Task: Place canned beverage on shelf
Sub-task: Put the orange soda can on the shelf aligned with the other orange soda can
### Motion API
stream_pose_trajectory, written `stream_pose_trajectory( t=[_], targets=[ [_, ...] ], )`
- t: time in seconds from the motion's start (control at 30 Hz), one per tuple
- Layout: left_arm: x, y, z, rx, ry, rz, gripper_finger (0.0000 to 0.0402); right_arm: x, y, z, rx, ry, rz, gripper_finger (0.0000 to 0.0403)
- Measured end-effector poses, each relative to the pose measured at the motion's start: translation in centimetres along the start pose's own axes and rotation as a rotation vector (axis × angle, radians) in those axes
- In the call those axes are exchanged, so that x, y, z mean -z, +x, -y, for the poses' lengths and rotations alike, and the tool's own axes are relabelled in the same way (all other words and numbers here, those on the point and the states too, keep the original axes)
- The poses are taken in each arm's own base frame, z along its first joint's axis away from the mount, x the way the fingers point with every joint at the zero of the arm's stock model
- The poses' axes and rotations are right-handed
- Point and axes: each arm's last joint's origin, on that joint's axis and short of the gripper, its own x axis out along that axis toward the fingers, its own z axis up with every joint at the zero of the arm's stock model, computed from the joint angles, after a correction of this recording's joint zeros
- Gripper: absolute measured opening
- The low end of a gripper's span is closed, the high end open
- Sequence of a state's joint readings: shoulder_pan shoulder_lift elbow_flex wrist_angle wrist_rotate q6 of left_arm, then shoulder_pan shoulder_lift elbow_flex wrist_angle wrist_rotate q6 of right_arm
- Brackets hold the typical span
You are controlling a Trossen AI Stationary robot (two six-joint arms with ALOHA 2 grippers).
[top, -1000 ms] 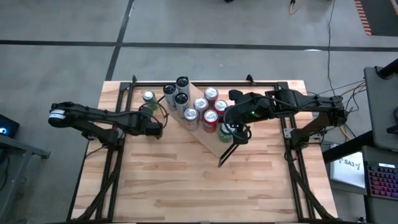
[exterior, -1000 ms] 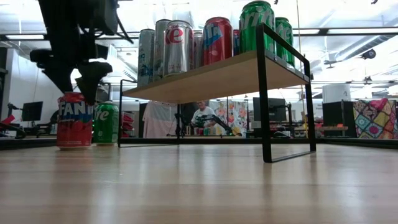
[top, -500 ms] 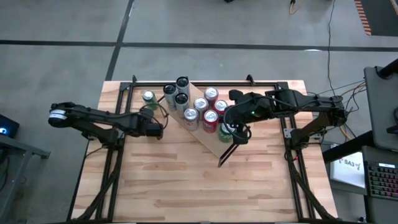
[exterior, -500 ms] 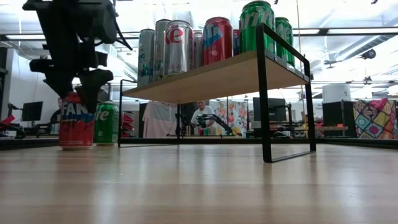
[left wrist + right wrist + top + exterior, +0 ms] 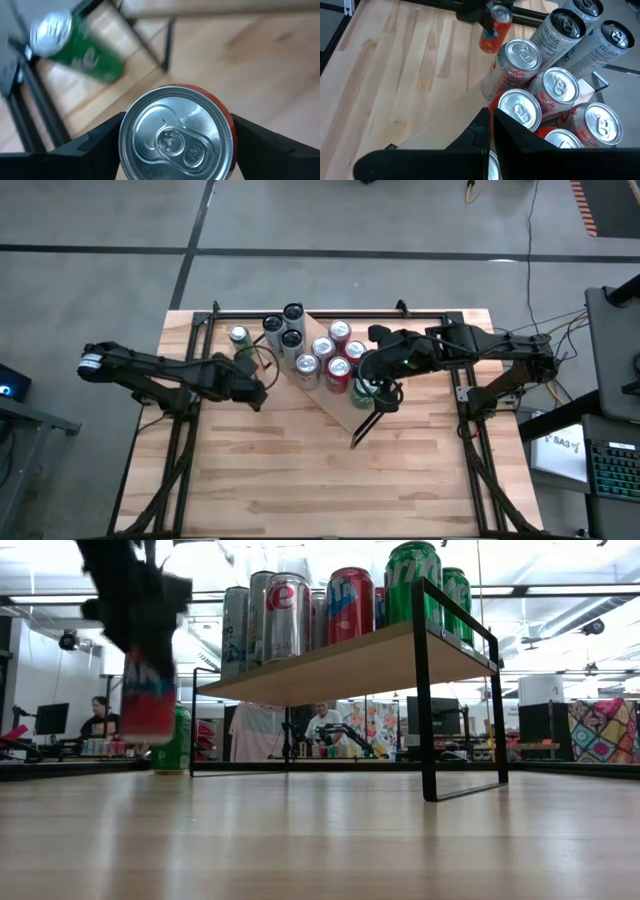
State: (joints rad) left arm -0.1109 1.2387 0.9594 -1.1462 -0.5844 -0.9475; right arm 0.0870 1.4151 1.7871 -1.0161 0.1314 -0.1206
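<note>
A red-orange can (image 5: 148,705) hangs above the table at the left, with my left gripper (image 5: 255,390) shut on it. Its silver top (image 5: 175,135) shows at the bottom middle of the left wrist view. A green can (image 5: 75,45) stands on the table just behind it. The shelf (image 5: 338,408) stands slantwise at the table's far middle, its board carrying several cans (image 5: 322,348). My right gripper (image 5: 490,125) is shut with nothing in it, up over the shelf's cans. My left gripper pinches the red-orange can between its two fingers (image 5: 100,142), one on each side of its wall just under the top rim (image 5: 127,150). The fingers come from above, slanting down. The can hangs about upright below them, its base (image 5: 148,735) clear of the table.
The green can (image 5: 176,740) stands close to the shelf's left end frame (image 5: 192,720). Black rails (image 5: 300,313) run along the table's far edge. Bare plank tabletop (image 5: 300,480) fills the near half.
My left gripper has come down around the top of the red-orange can, taken hold, and lifted it clear of the table. It has carried the can slightly toward the shelf. The green can has stayed where it was.
</note>
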Motion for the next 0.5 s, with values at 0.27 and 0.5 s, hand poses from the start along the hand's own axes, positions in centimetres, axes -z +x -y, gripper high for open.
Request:
stream_pose_trajectory(
  t=[0.27,0.5],
  targets=[
    [-1.7,-7.5,1.3,0.221,0.340,0.186,0.0291,0.6,0.8,-0.2,-0.006,-0.003,-0.036,0.0009],
    [-2.6,-12.9,3.2,0.447,0.633,0.476,0.0291,1.1,0.3,-0.2,-0.013,-0.031,-0.071,0.0009]
  ],
)
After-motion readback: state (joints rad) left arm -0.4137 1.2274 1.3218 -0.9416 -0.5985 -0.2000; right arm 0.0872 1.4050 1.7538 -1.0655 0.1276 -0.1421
